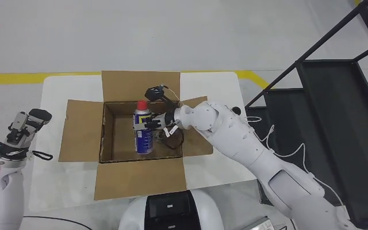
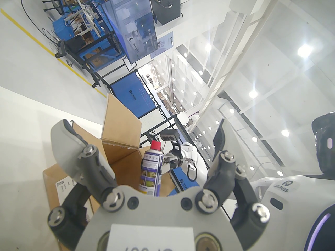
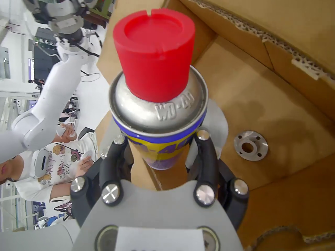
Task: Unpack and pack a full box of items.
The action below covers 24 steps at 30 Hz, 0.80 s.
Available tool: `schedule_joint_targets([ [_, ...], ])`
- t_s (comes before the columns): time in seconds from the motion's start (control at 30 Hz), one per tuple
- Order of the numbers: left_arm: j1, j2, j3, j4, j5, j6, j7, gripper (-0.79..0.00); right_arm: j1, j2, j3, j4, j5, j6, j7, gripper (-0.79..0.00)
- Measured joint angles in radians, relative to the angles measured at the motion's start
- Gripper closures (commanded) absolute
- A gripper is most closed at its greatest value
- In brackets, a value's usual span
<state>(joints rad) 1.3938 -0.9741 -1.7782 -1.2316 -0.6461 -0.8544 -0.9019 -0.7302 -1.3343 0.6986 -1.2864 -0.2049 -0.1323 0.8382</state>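
– Right pincer (image 1: 154, 123) of mine is clamped on the spray can (image 1: 142, 135), one finger on each side, just under its shiny top.
– Why do you hold it there?
– I think a grip high on the sides keeps the can tilted well over, red cap toward the far side of the box.
– Where is the can?
– Inside the box, near the middle, and its cap pokes up above the rim. I cannot tell if its bottom touches the box floor.
– Is anything else in the box?
– Yes, a small metal ring (image 3: 250, 146) lies flat on the box floor, near the can but not touching it.
– What about your other pincer?
– My left pincer (image 2: 142, 134) is spread apart and holds nothing. It hangs well away from the box, past the side flap, over the white surface (image 1: 57, 95). I guess it is there so my arms don't get in each other's way.
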Motion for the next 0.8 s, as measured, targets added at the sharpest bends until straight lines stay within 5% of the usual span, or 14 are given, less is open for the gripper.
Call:
schedule_joint_targets([
  [0.43, 0.0, 0.0, 0.0, 0.0, 0.0, 0.0, 0.0, -0.785, 0.138, -0.124, -0.176, 0.245, 0.013, 0.173, 0.014, -0.018],
  [0.5, 0.0, 0.0, 0.0, 0.0, 0.0, 0.0, 0.0, -0.785, 0.155, -0.145, -0.196, 0.284, 0.016, 0.184, 0.012, -0.292],
  [0.57, 0.0, 0.0, 0.0, 0.0, 0.0, 0.0, 0.0, -0.785, 0.169, -0.164, -0.213, 0.323, 0.012, 0.198, 0.005, -0.785],
  [0.8, 0.0, 0.0, 0.0, 0.0, 0.0, 0.0, 0.0, -0.785, 0.197, -0.211, -0.229, 0.422, 0.023, 0.194, -0.033, -0.785],
])
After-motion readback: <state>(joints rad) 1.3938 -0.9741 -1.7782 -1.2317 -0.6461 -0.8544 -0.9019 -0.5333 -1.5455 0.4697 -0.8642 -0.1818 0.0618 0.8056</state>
